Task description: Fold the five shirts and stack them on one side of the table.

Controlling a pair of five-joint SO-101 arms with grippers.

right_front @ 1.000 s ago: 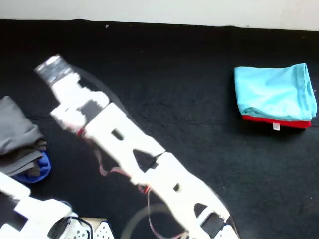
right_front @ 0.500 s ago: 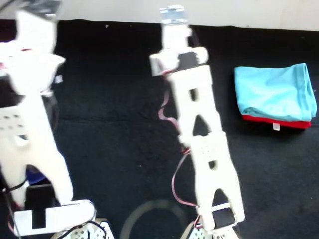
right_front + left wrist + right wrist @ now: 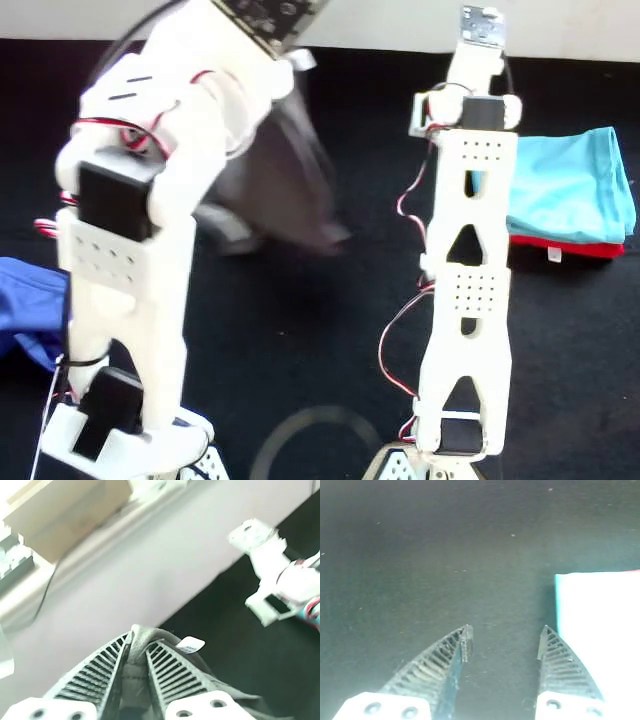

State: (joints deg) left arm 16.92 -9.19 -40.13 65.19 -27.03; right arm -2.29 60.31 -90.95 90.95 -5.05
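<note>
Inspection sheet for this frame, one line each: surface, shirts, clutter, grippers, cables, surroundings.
Surface: black table.
Job's things: cyan shirt folded on top of a folded red shirt at the right side; grey shirt hanging in the air, unfolded; blue shirt bunched at the left edge.
Clutter: nothing seen.
Grippers: left gripper raised, shut on the grey shirt; right gripper open above the table beside the cyan shirt, holding nothing.
Cables: red wires loop loosely along both arms.
Surroundings: pale wall behind the table; a brown box in the left wrist view.
</note>
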